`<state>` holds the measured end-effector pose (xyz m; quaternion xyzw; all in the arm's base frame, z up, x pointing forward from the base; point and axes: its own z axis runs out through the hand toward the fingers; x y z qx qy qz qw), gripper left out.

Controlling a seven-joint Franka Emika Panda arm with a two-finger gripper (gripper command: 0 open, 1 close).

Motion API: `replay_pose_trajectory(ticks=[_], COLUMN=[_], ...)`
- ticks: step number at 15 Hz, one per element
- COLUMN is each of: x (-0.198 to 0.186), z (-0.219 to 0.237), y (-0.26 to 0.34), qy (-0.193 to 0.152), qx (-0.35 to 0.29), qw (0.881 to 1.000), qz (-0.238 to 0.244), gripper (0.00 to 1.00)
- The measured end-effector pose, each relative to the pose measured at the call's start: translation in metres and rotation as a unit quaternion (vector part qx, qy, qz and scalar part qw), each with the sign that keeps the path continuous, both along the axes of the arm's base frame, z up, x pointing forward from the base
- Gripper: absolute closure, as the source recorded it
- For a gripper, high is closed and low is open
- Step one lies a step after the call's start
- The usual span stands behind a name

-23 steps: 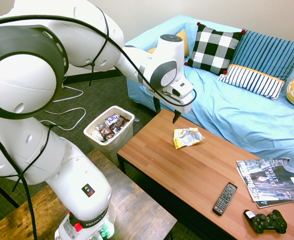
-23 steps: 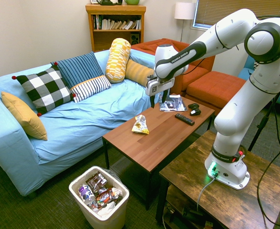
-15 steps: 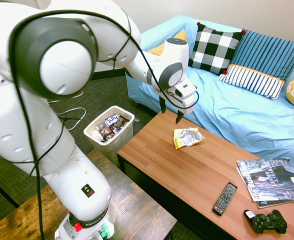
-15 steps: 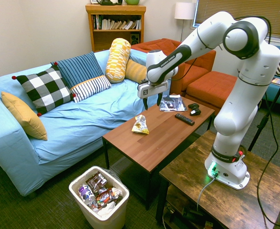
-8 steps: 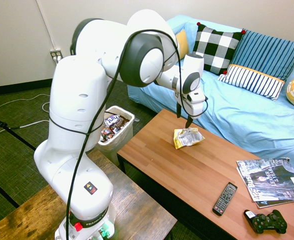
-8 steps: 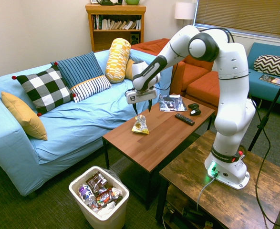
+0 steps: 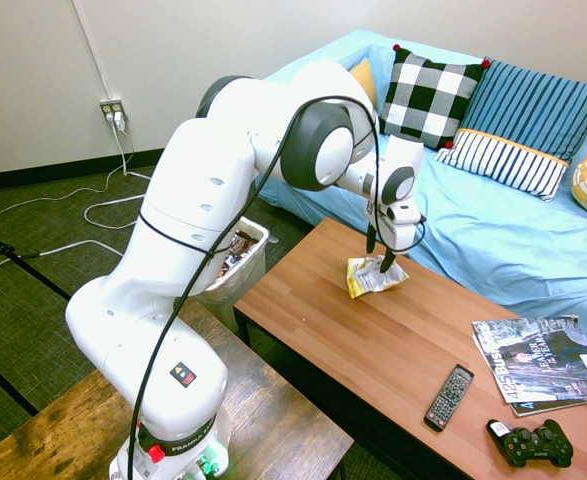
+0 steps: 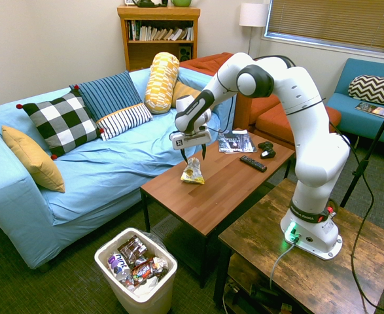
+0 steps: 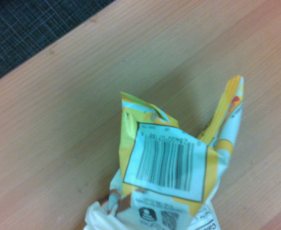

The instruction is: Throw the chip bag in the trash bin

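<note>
From where I sit, my end effector point(image 8: 194, 156) is right over the chip bag point(image 8: 192, 171), its two fingers spread apart on either side with the crumpled foil between or just below them; I see no grip on it, so I count it as not yet grasped. The bag lies on the table point(image 7: 313, 303), near the edge that runs along the blue sofa point(image 8: 113, 160), and the wrist view gives me its barcode label point(image 9: 166, 160) face up. I take the wide, downward-pointing fingers to be there so they can straddle the raised folds, since flat foil would give me little to pinch. The trash bin point(image 8: 138, 288) stands on the floor just off the table's end, open at the top, which I judge suits a carry across and a drop from above. Its contents already sit fairly high, so I'd want to release over the middle, or the light bag might slide off the pile. My next move should be a little lower, then close. Counting up: one chip bag, one bin, one remote point(image 7: 449, 397), one game controller point(image 7: 531, 443) and a small stack of magazines point(image 7: 543, 362), whose number I can't tell, at the far end from the bin, well out of my path. On the blue sofa I make out six pillows, counting the yellow patterned bolster point(image 8: 161, 83) as one.
</note>
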<state>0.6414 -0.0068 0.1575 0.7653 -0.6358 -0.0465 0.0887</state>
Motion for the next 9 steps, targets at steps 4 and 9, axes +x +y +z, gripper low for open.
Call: replay_pose_trajectory(ticks=[4,9], x=[0.015,0.019], z=[-0.033,-0.038], y=[-0.002,0.002], qy=[0.007,0.009], qx=[-0.003,-0.002], qw=[1.000,1.000], qz=[-0.001,0.001], gripper=[1.00,1.00])
